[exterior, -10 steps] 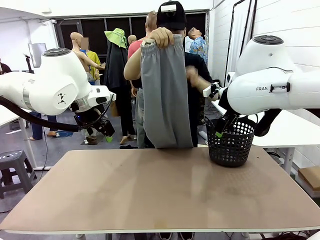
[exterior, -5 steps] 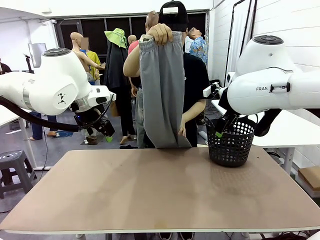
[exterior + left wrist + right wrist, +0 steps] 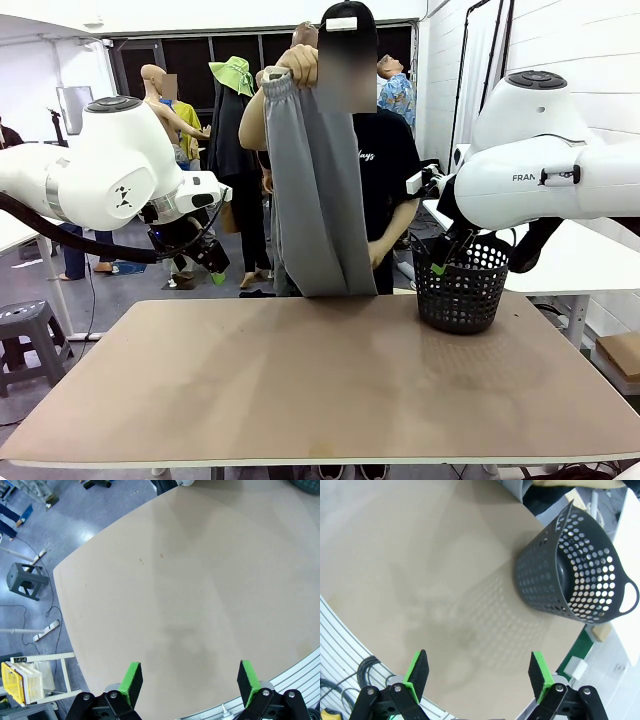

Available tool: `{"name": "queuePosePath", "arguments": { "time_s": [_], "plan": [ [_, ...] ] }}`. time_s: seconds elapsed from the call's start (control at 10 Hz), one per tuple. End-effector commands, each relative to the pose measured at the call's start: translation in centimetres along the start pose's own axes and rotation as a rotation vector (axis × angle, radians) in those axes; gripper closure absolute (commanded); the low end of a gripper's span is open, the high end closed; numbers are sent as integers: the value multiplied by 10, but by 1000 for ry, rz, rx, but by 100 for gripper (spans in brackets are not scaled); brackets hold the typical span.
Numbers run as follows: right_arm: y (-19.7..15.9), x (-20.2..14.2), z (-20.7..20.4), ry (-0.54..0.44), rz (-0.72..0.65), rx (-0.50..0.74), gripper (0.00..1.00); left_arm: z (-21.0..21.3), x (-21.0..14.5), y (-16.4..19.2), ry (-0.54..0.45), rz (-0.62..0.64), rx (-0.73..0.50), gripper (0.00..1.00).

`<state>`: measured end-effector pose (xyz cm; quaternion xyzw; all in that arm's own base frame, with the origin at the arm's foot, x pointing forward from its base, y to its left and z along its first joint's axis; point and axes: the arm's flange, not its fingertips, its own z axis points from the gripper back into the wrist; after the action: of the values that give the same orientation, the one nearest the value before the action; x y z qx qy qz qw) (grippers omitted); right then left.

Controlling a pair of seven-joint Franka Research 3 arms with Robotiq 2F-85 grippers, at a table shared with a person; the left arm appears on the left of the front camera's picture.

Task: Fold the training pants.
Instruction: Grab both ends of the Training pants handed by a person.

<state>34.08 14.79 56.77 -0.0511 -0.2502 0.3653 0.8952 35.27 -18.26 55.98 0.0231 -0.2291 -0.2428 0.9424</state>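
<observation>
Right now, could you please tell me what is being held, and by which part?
The person's raised hand holds the training pants up by the waistband. Left gripper and right gripper are open and empty.

Black perforated plastic basket [image 3: 570,575] at two o'clock on beige wooden tabletop [image 3: 420,555]; black green-padded right gripper [image 3: 479,672] spread wide at six o'clock.

place: robotics lab | cues: white robot arm [image 3: 110,165], bare test table [image 3: 320,380]
</observation>
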Motion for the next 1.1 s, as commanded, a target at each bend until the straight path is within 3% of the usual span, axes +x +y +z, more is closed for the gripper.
{"name": "queuePosePath", "arguments": {
  "time_s": [0.0, 1.0],
  "plan": [
    [0, 0, -1, -2, 0, -1, 0, 0, 1, 0, -7, -1, 1, 0],
    [0, 0, -1, -2, 0, -1, 0, 0, 1, 0, -7, -1, 1, 0]
  ]
}}
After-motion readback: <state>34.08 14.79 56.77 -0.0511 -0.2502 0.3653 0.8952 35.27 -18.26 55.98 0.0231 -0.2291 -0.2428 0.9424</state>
